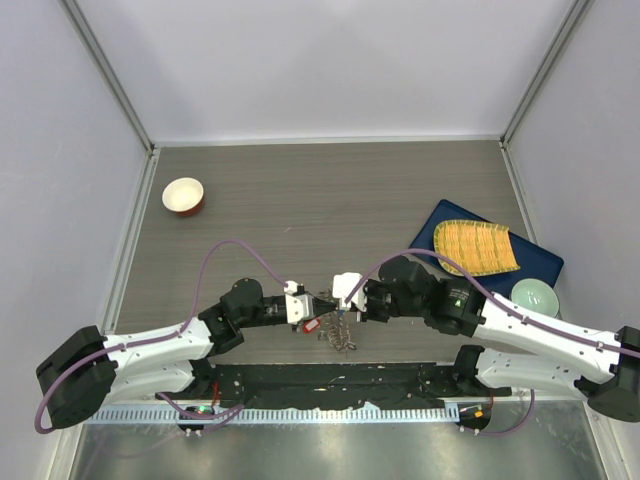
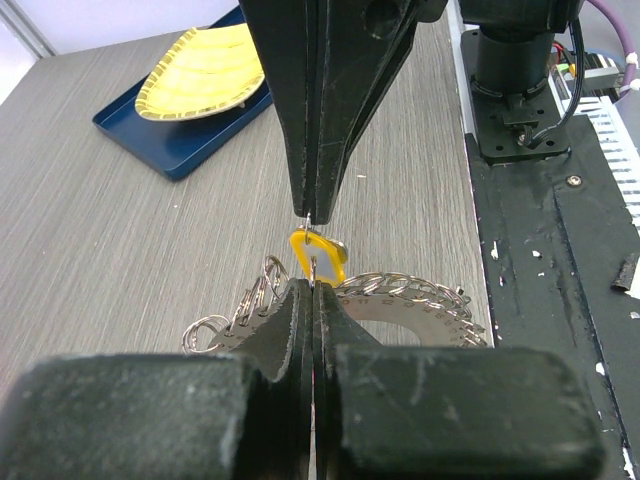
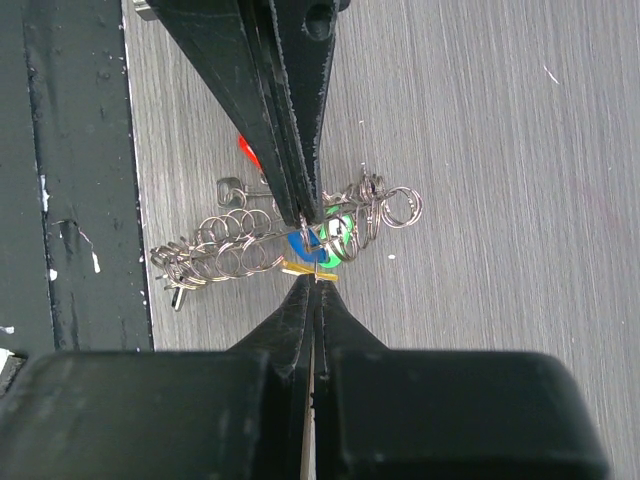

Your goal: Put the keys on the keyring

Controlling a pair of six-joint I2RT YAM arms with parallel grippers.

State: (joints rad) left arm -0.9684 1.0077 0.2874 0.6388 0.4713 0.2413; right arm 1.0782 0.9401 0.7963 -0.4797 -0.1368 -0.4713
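The two arms meet over the near middle of the surface [image 1: 300, 200], tip facing tip. The left end effector [image 2: 312, 292] is clenched, with no gap between its fingers, and in the left wrist view a thin wire loop of the yellow-tagged key [image 2: 298, 248] is pinched at its tip. The right end effector [image 2: 312, 205] is also clenched. Its tip touches the upper edge of the same yellow tag, but I cannot tell if it really grips it.

The keyring [image 2: 400, 305] hangs in the air just under the two tips, close to the black base plate [image 2: 560, 300] of the arms. Many small wire rings hang along its toothed rim. The other keys [image 1: 338, 335] hang in one bunch with it. A blue tag [image 3: 300, 243] and a green tag [image 3: 342, 228] sit side by side near the tips, and a red tag [image 1: 311, 325] lies on the left side of the bunch.

Well apart, a small red-and-white bowl [image 1: 183, 195] stands at the far left. On the right a blue tray [image 1: 540, 262] carries a yellow plate [image 1: 475, 247], with a pale green bowl [image 1: 535, 297] touching the near edge of the tray.
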